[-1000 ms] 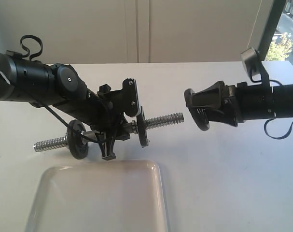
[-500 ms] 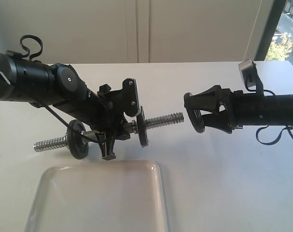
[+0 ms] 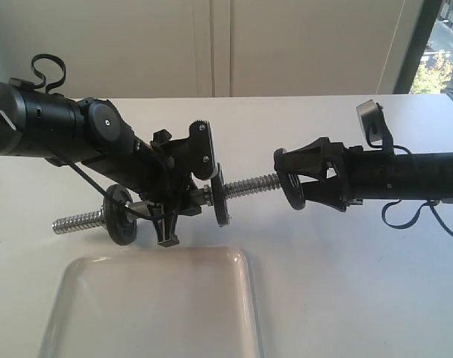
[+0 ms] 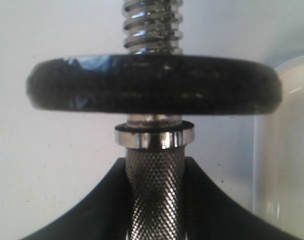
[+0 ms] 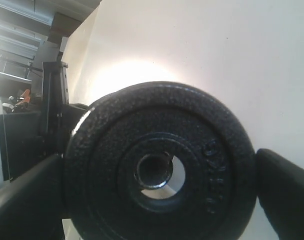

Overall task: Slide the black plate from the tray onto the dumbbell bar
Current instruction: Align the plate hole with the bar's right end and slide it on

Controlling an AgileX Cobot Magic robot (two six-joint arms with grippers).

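Note:
My left gripper (image 3: 170, 216) is shut on the knurled middle of the dumbbell bar (image 3: 250, 184) and holds it level above the table; its black fingers (image 4: 91, 200) flank the grip (image 4: 154, 195). One black disc (image 3: 221, 198) sits on the bar's right side, another (image 3: 119, 215) on its left. My right gripper (image 3: 289, 181) is shut on the black plate (image 3: 291, 186), held upright by its rim. The bar's threaded tip (image 5: 154, 171) stands in the black plate's (image 5: 159, 165) centre hole. The translucent tray (image 3: 155, 306) lies at the front, with nothing visible in it.
A white table (image 3: 360, 283) carries everything, with a pale wall behind. A window strip (image 3: 435, 52) shows at the far right. The tray's rim (image 4: 287, 150) lies close beside the held bar in the left wrist view.
My right gripper has moved left with the black plate, closing the gap until the plate reaches the bar's threaded end. The left arm and bar have stayed still.

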